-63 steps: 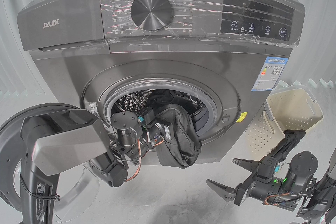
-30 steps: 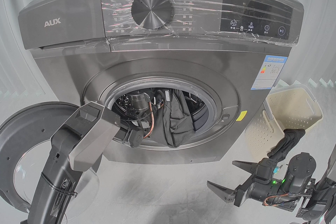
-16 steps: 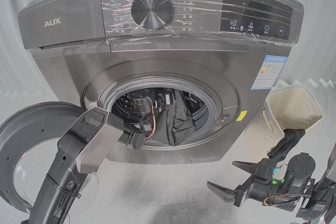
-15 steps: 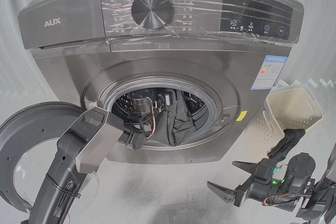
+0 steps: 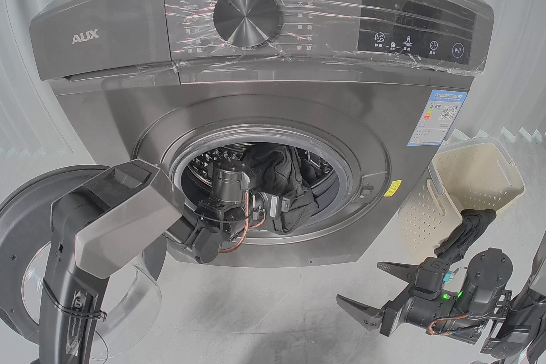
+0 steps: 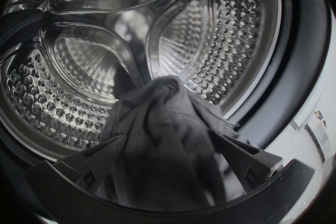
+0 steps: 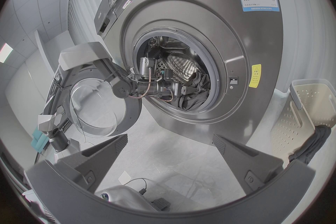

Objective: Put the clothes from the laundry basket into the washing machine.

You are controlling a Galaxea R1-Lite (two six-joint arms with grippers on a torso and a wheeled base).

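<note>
The grey washing machine (image 5: 318, 103) stands with its drum (image 6: 105, 25) open. A dark garment (image 5: 284, 183) lies bunched in the lower front of the drum mouth, also seen as dark cloth (image 6: 164, 137). My left gripper (image 6: 168, 137) is at the drum mouth, open, its fingers spread on either side of the cloth. From the right wrist view the left gripper (image 7: 178, 90) sits at the opening beside the garment (image 7: 194, 93). My right gripper (image 5: 358, 280) hangs open above the floor, holding nothing. Another dark garment (image 5: 466, 234) drapes over the cream laundry basket (image 5: 489, 172).
The round machine door (image 5: 28, 234) stands swung open at the left, behind my left arm. The basket (image 7: 308, 109) rests against the machine's right side. Bare grey floor (image 5: 273, 308) lies in front of the machine.
The left arm carried the garment from hanging over the door rim into the drum, then drew back and lower; the cloth now lies bunched inside. The right arm has not moved.
</note>
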